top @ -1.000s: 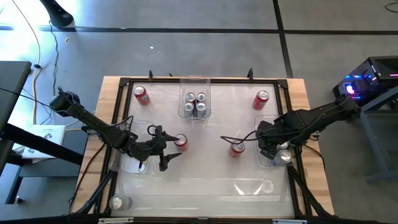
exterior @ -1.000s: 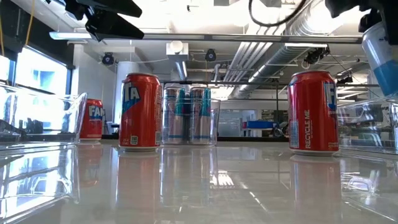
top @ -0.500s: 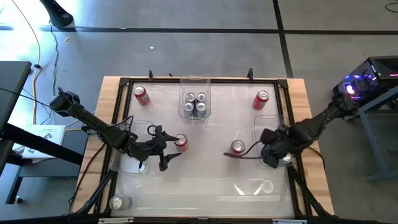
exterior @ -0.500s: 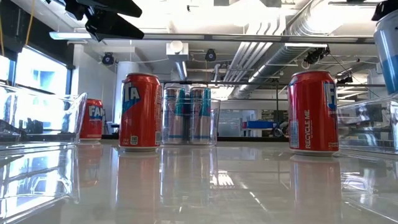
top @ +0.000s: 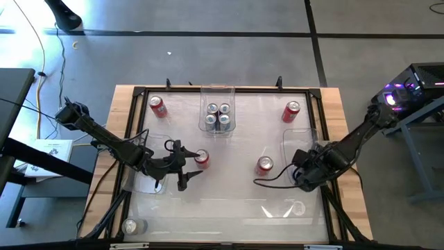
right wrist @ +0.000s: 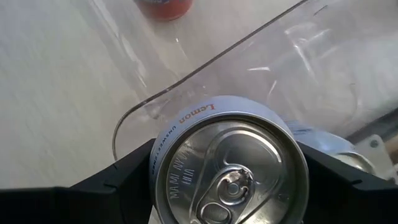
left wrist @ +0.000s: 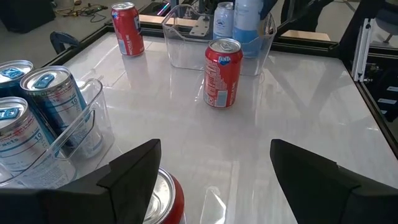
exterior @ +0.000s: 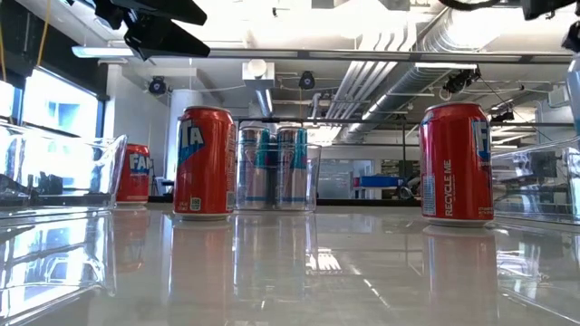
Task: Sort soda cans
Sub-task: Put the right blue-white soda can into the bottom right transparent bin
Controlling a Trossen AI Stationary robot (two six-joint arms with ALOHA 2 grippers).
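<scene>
The right tool (right wrist: 227, 180) is clamped round an upright pale lemon can (right wrist: 227, 168), right over the clear bin (top: 297, 139) on the counter's right side, so it just goes straight down. The left tool (left wrist: 211, 171) hangs open above a red can (top: 201, 158)

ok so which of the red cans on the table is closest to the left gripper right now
The red can near the table's middle, right at the open left gripper, below its fingers and not gripped. The other three red cans stand apart: two at the far corners, one by the right-hand bin.
</scene>
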